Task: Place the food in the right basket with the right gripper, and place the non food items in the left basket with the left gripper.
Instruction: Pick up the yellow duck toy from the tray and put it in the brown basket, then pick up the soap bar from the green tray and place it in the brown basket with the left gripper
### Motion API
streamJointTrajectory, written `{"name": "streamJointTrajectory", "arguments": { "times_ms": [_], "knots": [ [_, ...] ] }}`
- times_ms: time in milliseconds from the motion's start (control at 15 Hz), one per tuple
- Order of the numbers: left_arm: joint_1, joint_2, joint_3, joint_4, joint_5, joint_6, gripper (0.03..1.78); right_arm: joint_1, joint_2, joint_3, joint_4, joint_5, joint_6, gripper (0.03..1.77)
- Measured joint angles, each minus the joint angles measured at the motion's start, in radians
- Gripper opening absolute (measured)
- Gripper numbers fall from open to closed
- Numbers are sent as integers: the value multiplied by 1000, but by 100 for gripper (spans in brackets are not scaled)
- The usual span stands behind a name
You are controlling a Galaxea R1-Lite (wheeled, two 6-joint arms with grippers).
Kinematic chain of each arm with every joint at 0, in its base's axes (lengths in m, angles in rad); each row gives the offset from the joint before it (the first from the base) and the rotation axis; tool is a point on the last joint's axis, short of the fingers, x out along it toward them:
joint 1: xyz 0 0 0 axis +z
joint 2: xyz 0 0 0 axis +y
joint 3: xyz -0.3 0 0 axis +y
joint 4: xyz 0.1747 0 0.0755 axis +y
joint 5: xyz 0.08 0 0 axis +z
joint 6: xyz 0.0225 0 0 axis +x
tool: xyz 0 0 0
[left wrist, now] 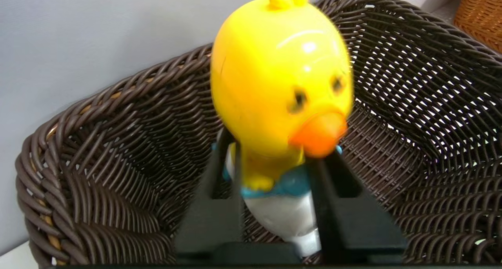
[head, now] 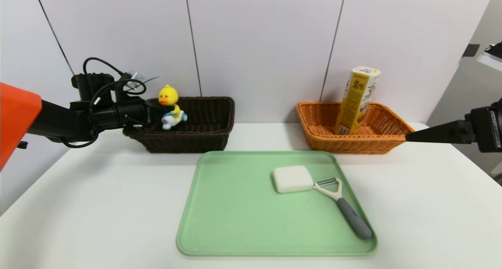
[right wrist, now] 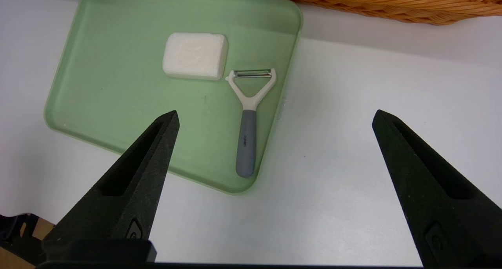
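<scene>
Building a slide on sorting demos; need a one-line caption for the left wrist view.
Left gripper holds a yellow duck toy between its fingers over the dark wicker basket.

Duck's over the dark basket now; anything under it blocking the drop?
Nothing visible. The left gripper has the duck toy between its fingers above the dark basket, and the woven floor seen beneath it shows no other items.

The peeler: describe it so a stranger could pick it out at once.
Start at the green tray in the middle of the white table. Near the tray's right edge lies the peeler, just beside a white block. Unlike the plain, pillowy block, it is slim, with a grey handle and a white Y-shaped head holding a metal blade.
</scene>
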Motion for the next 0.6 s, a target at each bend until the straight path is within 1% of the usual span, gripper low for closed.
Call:
{"name": "streamJointTrajectory", "arguments": {
  "times_ms": [200, 400, 600],
  "knots": [
    [1, -2, 2, -4, 1, -1, 98, -1, -2, 0, 0, 0, 0, 170],
    [5, -31, 27, -9, 1, 0, 121, -1, -4, 0, 0, 0, 0, 170],
    [9, -99, 69, -11, 2, 0, 137, 0, -8, 1, 1, 1, 0, 170]
  ]
}}
